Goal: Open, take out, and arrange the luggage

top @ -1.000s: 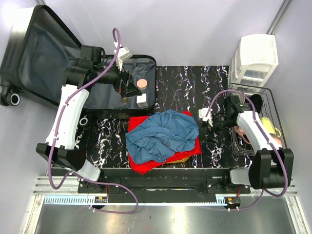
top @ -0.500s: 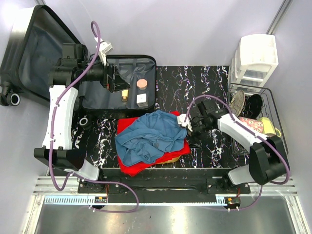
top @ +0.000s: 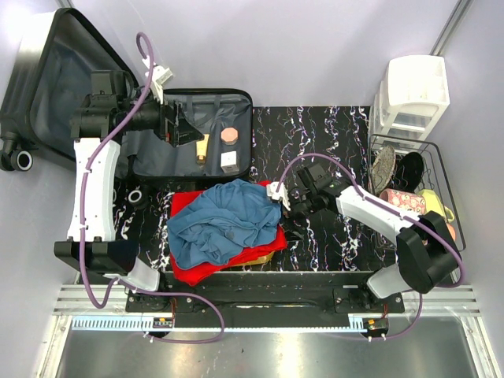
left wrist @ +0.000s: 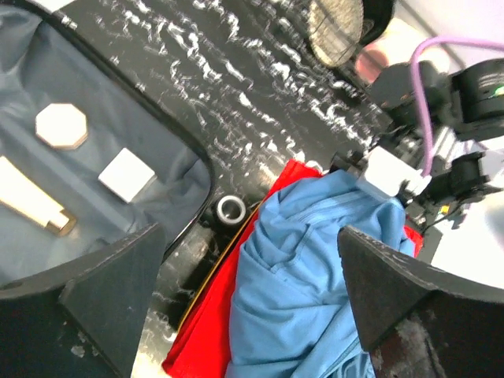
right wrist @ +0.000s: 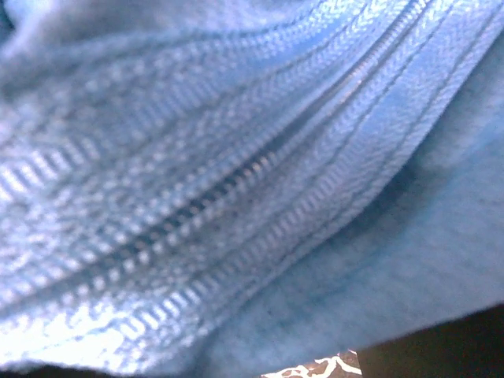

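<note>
L tool (top: 179, 131): jaws wide, empty, over the luggage (top: 153, 157), which lies open at the desk's (top: 331, 134) 11 o'clock. Prob. next: swing down to the left edge of the clothes pile, leaving the tube (top: 203, 147) in the luggage with the compact (top: 229, 135) and white box (top: 229, 161) at its 3 o'clock. R tool (top: 281, 201): jaws wide, nosed into the blue jacket (top: 228, 220) atop a red cloth (top: 189, 272). No pinch seen. The pile crowds desk centre; wire basket (top: 402, 142) at 3 o'clock.

the luggage (top: 235, 106) lies open at the far left of the table (top: 339, 134); black shell, dark grey lining; lid tilted back leftward
</note>
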